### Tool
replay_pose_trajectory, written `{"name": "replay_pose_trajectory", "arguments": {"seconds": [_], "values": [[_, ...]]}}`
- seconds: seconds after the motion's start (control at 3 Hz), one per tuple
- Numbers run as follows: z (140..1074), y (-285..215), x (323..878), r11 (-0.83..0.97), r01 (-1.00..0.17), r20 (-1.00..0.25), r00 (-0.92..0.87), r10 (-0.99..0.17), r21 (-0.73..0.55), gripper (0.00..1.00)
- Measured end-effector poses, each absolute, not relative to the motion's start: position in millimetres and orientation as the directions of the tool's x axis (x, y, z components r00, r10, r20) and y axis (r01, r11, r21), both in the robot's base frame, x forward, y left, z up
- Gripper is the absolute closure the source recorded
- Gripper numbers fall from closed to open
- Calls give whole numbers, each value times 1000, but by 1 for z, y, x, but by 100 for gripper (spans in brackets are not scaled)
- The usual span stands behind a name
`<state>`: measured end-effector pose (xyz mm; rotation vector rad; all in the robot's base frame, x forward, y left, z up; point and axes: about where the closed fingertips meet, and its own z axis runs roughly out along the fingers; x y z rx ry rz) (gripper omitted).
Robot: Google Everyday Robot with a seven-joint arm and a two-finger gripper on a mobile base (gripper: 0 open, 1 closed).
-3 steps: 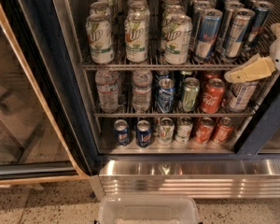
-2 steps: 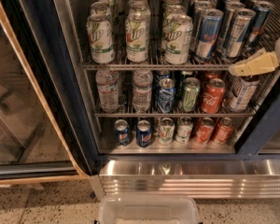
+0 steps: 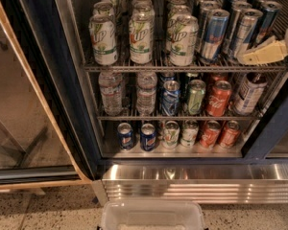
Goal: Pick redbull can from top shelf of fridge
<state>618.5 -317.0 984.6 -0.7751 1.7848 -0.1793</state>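
Camera view | step: approach, judged; hand at the right end of the top table of the fridge, just beside a front-edge redbull can; hand's opening cannot be told, nothing visibly held | next: probably centre on that can; avoid its neighbours
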Motion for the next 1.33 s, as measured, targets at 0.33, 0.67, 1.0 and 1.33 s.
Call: {"name": "replay_pose_trajectory", "arguments": {"seconds": [0.33,0.67,1.0,1.33], "values": [[985,-317,618,772,-413,-798,-157,-582,-483,0],[983,-318,616,784,-382,-812,-130,-570,-489,0],[993,-332,616,820,-279,-834,-100,-542,-500,0],[993,-332,616,820,-279,-834,-100,-542,-500,0]]}}
